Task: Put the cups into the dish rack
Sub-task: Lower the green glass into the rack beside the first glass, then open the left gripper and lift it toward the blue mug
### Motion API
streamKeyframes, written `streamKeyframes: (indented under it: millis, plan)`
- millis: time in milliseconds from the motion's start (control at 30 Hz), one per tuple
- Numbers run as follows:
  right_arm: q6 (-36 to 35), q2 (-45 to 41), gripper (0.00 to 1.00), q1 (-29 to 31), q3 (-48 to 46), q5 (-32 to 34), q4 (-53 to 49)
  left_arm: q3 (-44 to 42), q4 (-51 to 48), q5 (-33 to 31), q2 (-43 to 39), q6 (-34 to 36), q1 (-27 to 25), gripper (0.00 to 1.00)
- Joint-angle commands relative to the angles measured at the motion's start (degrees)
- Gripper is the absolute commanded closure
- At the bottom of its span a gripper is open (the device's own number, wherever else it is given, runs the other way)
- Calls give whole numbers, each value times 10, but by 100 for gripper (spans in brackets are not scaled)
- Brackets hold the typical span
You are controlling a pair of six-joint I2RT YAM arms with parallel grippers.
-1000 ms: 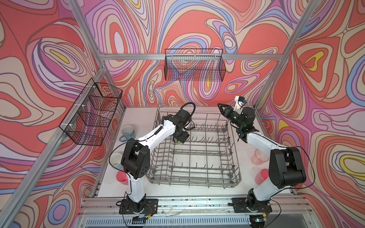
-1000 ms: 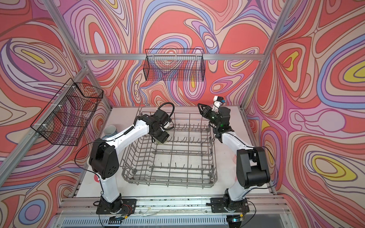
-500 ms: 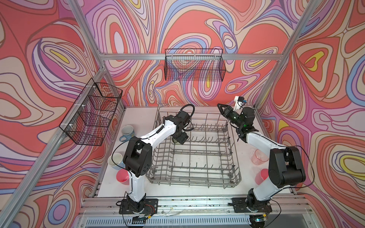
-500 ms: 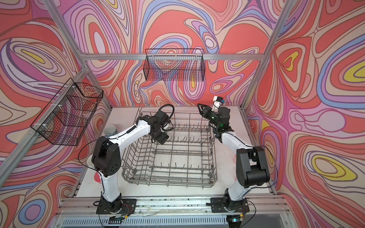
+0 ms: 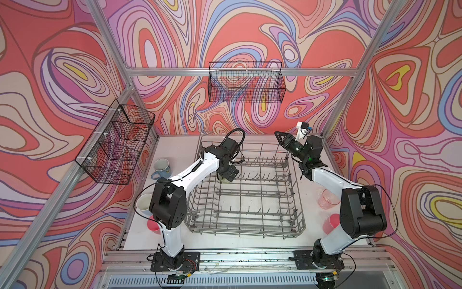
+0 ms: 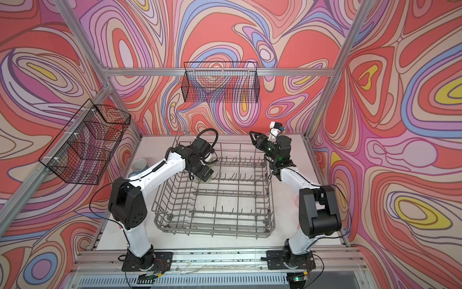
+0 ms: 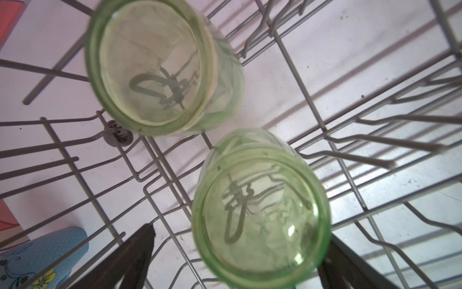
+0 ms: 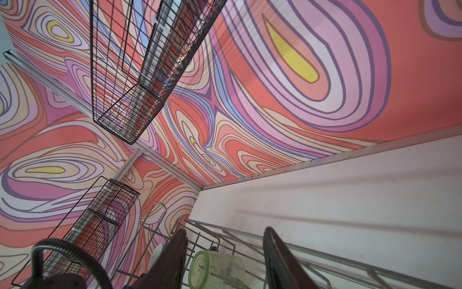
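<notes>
The left gripper (image 7: 241,232), jaws spread wide, straddles an upturned green tumbler (image 7: 260,212) in the dish rack's (image 5: 250,228) far left corner, beside a second tumbler (image 7: 155,65). The right gripper (image 8: 226,230) hangs released over the rack's far right corner.

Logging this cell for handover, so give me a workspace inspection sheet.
Surface: white tabletop, faintly marked.
Job's things: dish rack holds two green tumblers base-up on tines; blue mug, white-lined cup and left pink cup beside its left side; pink tumbler and right pink cup on its right.
Clutter: nothing seen.
Grippers: left gripper open astride one tumbler; right gripper open, empty, raised.
Cables: black cable loops at left wrist.
Surroundings: two black wire baskets on patterned walls.
</notes>
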Motion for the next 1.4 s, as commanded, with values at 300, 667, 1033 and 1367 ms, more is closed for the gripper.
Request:
streamKeyframes:
  millis: [300,667,1033,1367]
  plan:
    - [-3,7,49,-2,-3,-5,15,25,7,20,-78,-16,-15,1]
    - [0,9,49,-1,-3,-7,17,126,-81,-55,-107,-51,-11,4]
    - [-41,1,50,21,11,7,-18,144,-121,-56,-159,-83,61,8]
    - [-152,-10,50,86,54,15,-93,99,-101,-57,-177,-111,173,11]
